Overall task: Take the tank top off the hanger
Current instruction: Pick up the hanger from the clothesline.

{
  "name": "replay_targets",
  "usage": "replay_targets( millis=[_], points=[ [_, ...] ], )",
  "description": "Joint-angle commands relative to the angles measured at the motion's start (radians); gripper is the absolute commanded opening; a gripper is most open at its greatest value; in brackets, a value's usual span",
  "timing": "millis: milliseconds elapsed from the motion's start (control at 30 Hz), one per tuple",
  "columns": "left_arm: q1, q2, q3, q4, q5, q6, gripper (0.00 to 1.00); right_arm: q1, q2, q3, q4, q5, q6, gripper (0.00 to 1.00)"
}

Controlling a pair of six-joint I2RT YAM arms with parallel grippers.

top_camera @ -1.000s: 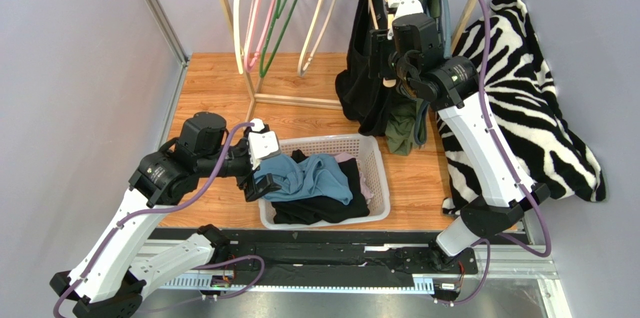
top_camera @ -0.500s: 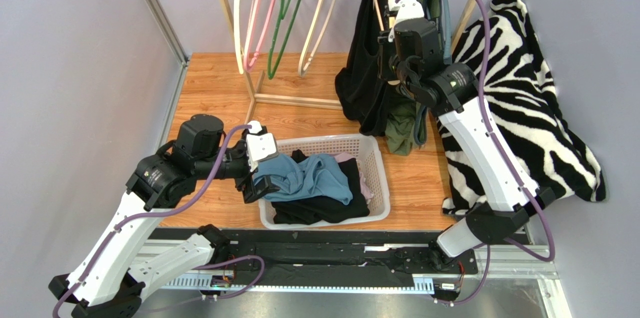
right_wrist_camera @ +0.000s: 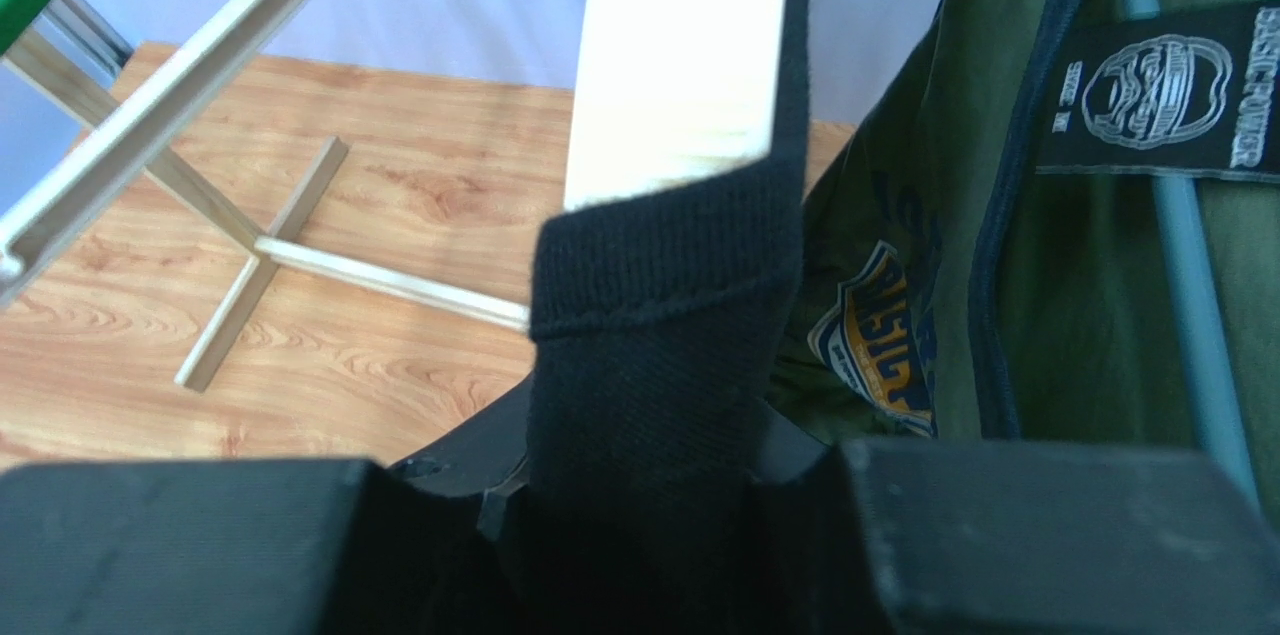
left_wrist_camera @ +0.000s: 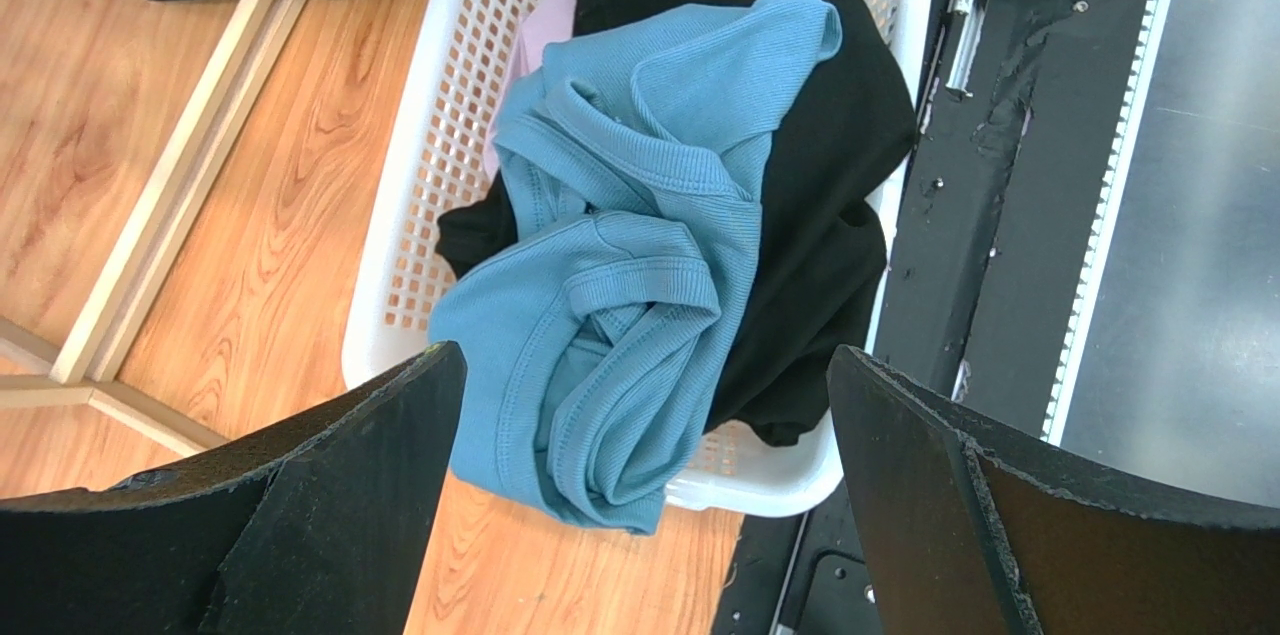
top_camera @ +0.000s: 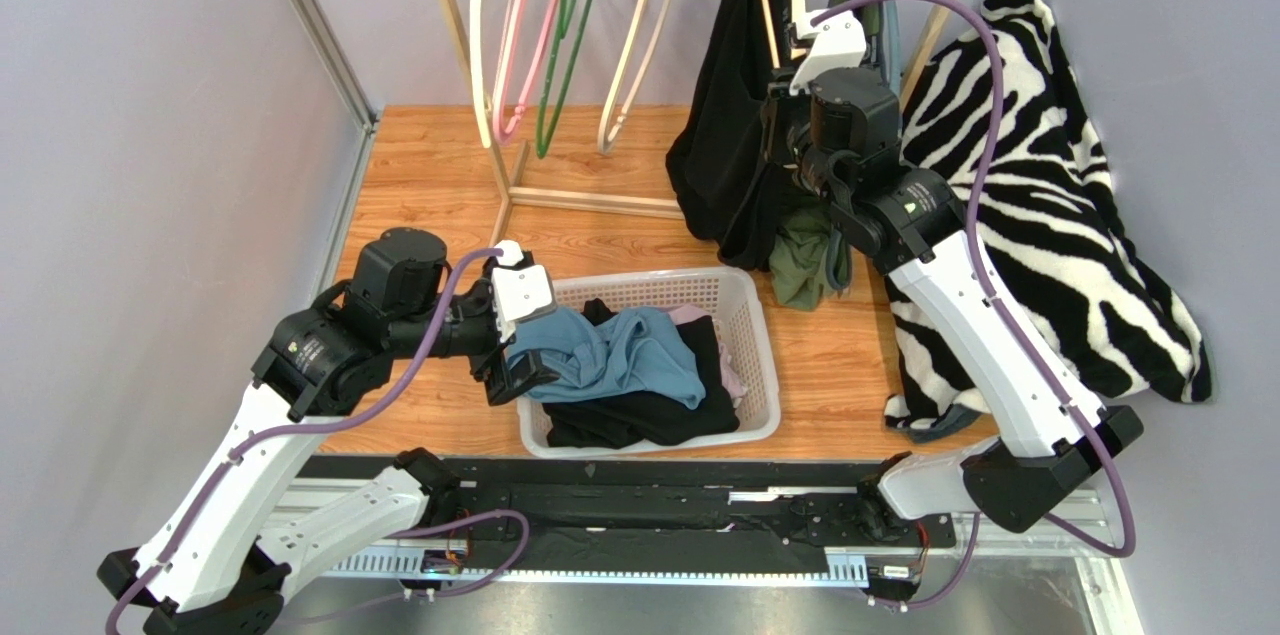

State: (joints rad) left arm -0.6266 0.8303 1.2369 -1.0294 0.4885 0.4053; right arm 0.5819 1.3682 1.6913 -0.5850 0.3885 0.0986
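- The black tank top (top_camera: 729,140) is hanging on its pale wooden hanger (right_wrist_camera: 676,50) up on the rack at the back – so it isn't off yet.
- The right gripper (top_camera: 796,110) is raised to the hanger's shoulder. In the right wrist view one black strap (right_wrist_camera: 661,350) loops over the hanger's arm and drops straight down between the two fingers.
- As far as I can see the fingers are pinching that strap, one pressed against each side. The contact itself is dark and hard to make out.
- Just beside the strap, on the right of the wrist view, there's an olive green garment (right_wrist_camera: 1022,290) with a black neck label. It's hanging on the same rack.
- The left gripper (left_wrist_camera: 639,380) hangs over the near-left end of the white laundry basket (top_camera: 763,358) with its fingers spread wide and nothing in them.
- The basket has a crumpled blue top (left_wrist_camera: 631,260) lying on black clothes, with a bit of pink showing underneath.
- A zebra-print fabric (top_camera: 1052,185) is draped down the right side – near the right arm.
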Motion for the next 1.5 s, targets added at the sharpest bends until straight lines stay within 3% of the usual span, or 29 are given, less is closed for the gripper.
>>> replay_targets(
  millis=[0, 200, 433, 567, 767, 967, 1300, 1467],
  points=[
    [0.005, -0.008, -0.005, 0.005, 0.009, -0.010, 0.99, 0.004, -0.098, -0.005, 0.081, -0.019, -0.016, 0.00],
    [0.005, -0.010, 0.007, 0.005, -0.001, -0.006, 0.99, 0.010, -0.222, -0.085, -0.133, -0.177, 0.003, 0.00],
    [0.005, -0.016, 0.018, 0.002, -0.024, -0.002, 0.99, 0.015, -0.334, -0.044, -0.481, -0.372, -0.007, 0.00],
    [0.022, -0.022, -0.017, 0.038, -0.030, -0.022, 0.99, 0.016, -0.464, -0.030, -0.532, -0.456, -0.008, 0.00],
    [0.038, -0.013, -0.036, 0.091, -0.091, -0.048, 0.99, 0.015, -0.627, 0.014, -0.498, -0.687, -0.069, 0.00],
    [0.067, -0.011, -0.034, 0.088, -0.012, -0.066, 0.99, 0.013, -0.655, 0.205, -0.426, -0.824, -0.033, 0.00],
    [0.107, -0.014, -0.034, 0.075, 0.048, -0.076, 0.99, 0.013, -0.610, 0.251, -0.175, -0.936, 0.044, 0.00],
    [0.111, -0.011, -0.034, 0.074, 0.067, -0.080, 0.99, 0.013, -0.508, 0.335, -0.061, -0.965, 0.070, 0.00]
  ],
)
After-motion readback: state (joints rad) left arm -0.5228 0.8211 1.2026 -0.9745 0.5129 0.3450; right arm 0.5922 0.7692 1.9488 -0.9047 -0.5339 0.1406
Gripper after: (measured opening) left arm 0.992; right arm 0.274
